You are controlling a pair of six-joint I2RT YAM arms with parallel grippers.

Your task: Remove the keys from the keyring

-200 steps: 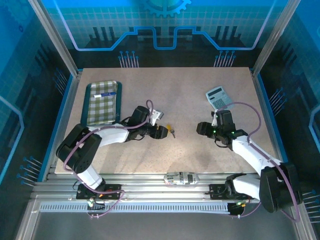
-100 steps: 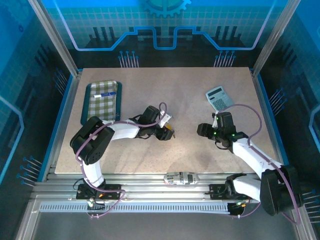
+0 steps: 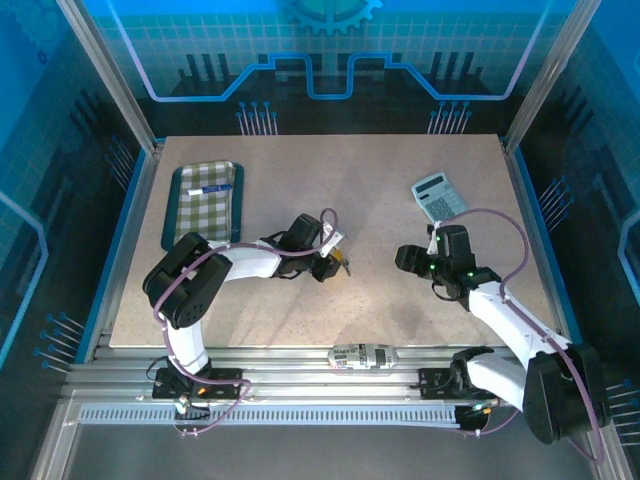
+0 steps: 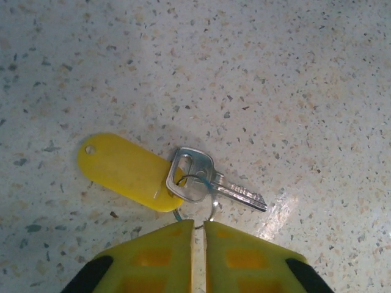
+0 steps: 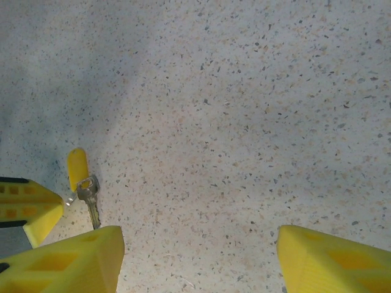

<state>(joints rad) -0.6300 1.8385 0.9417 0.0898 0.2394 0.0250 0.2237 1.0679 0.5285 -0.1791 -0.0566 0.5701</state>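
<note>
Yellow plastic and grey metal make up the task's pieces on the speckled tabletop (image 4: 275, 73). There is one keyring (image 4: 122, 168), an oblong yellow tag with a thin wire loop (image 4: 213, 201), and one silver-grey key (image 4: 214, 183) threaded on that loop.

There are two grippers. The left gripper (image 4: 198, 229) has its yellow fingers drawn together to a hairline slit. The loop's near edge runs right up to the tips, but I cannot tell whether the wire is actually pinched. Seen from the left wrist, the key lies just beyond those tips, its head overlapping the tag's end and its stem slanting off right. The tag stretches away to the left.

The right gripper (image 3: 405, 260) stands well apart to the right of the left gripper, its jaws wide and holding nothing. One calculator (image 3: 437, 194) lies beyond it. One checked cloth (image 3: 203, 205) lies farther back on the left gripper's other side.
</note>
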